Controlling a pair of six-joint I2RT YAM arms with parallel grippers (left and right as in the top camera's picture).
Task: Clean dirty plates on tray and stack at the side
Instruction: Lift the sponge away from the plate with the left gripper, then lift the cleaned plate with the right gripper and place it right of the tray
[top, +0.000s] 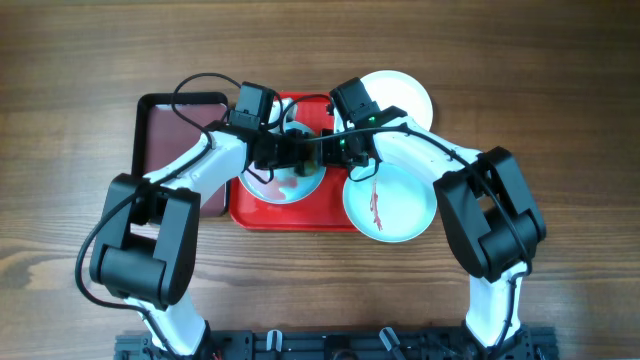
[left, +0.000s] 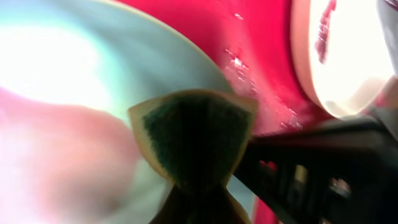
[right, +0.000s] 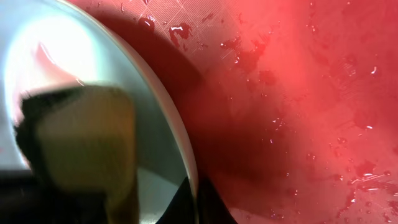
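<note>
Left claw (top: 287, 160): we saw it clamped on sponge (left: 193, 134), over blue plate (top: 285, 187).
Right claw (right: 194, 202): pinched that plate's rim.
Tray (top: 295, 216): red, wet, under plate.

Both the left arm (top: 145, 240) and the right arm (top: 490, 215) pair bulky, rounded black joint housings with smooth white links. Thin black cables (top: 190, 82) loop off the wrists. A small green light (top: 372, 121) glows on the right wrist. The right pincer (right: 194, 202) ends in dark, tapered tips.
</note>
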